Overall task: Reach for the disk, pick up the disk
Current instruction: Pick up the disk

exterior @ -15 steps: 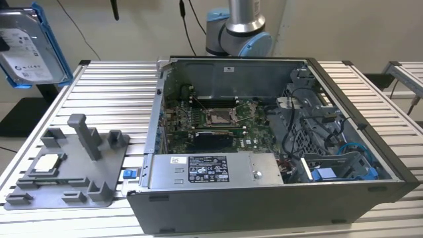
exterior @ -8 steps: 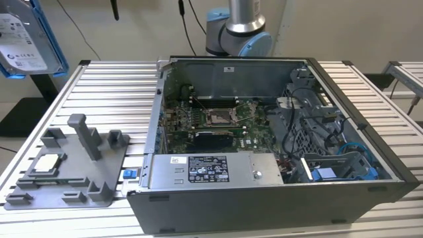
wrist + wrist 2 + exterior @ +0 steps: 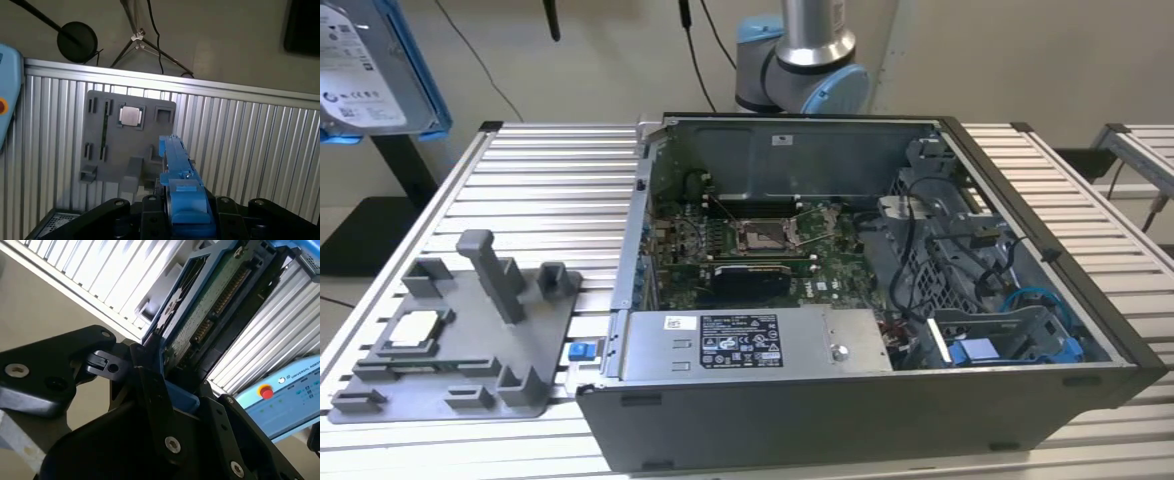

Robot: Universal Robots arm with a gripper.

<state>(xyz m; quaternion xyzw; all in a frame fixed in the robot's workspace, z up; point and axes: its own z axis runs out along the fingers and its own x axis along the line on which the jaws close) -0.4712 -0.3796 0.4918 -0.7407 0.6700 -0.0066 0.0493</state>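
Item: disk, aloft at the exterior view's upper left, well above the counter. Holder: end effector, clamped on the disk's blue frame edge. Handling, as judged: thin edge hold, so a firm, level grip suited it best.

Silver metal disk white-labelled and blue-framed, grey plastic fixture plate, ribbed silver aluminium table, dark-grey computer case

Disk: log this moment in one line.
step: pick up | disk: held in the air above table | gripper: fingers shut on disk | case: open
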